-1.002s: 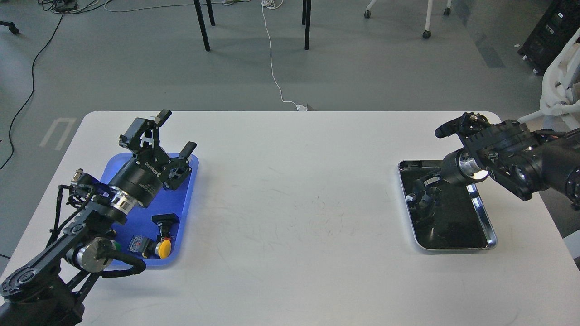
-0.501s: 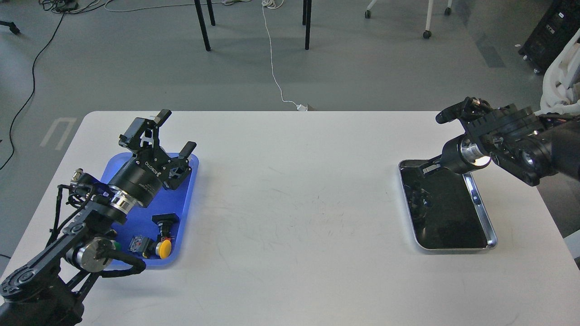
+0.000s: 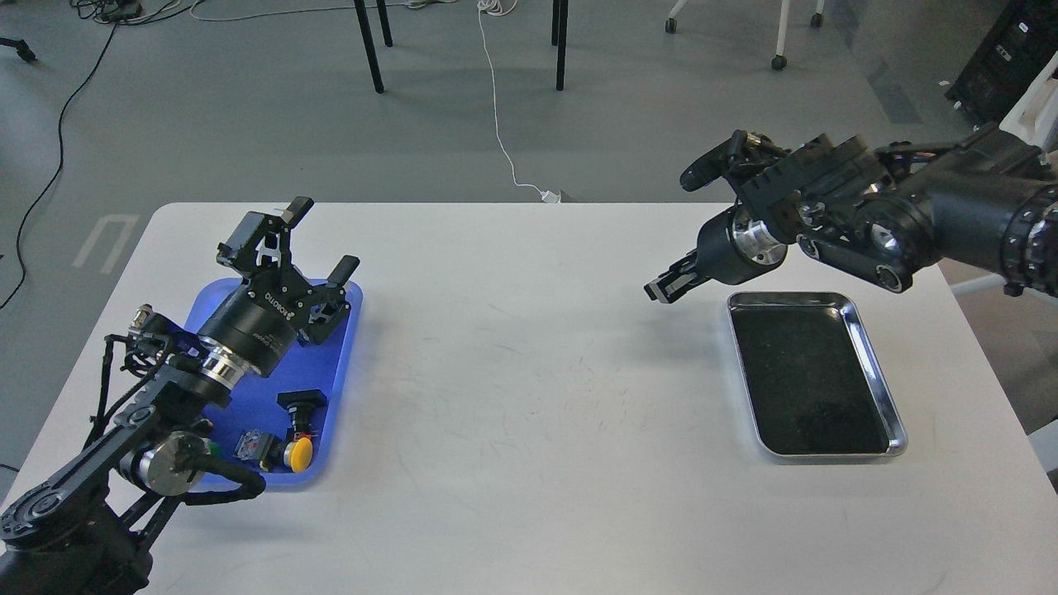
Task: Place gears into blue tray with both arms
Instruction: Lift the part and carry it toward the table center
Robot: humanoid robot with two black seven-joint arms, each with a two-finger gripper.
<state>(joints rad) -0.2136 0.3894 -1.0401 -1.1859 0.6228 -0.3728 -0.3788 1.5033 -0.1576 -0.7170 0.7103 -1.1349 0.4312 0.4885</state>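
Left gripper (image 3: 318, 240) sits over the far end of the blue tray (image 3: 343, 376), fingers spread wide apart, nothing between them. Blue tray is at the left side of the white table (image 3: 529, 430); near end holds push-button switches, 1 with a yellow cap (image 3: 297, 454) plus a small black one (image 3: 302, 402). No gears can be made out in the blue tray at this size.

Right gripper (image 3: 661, 289) is off the left far corner of the silver tray (image 3: 897, 421), above bare table, pointing left and down. Fingertips look close together, but it is small and dark here, so I cannot tell if it is clamped on a gear or just closed up. Silver tray at the right side reads as a black inside with no separate gear visible; gears too tiny to confirm either way.

Step, as a judgement: right arm looks like mid-carry from the silver tray toward the blue tray, the 2 trays well apart across the table. Left arm idle and open, possibly waiting for a handover or for its own turn.

Next move calls for: right arm to keep its grip level across the open table, then either reach the blue tray or meet the left gripper mid-table. A gear this tiny needs precise fingertip alignment if passed; a slip could be hard to spot on the scuffed table.
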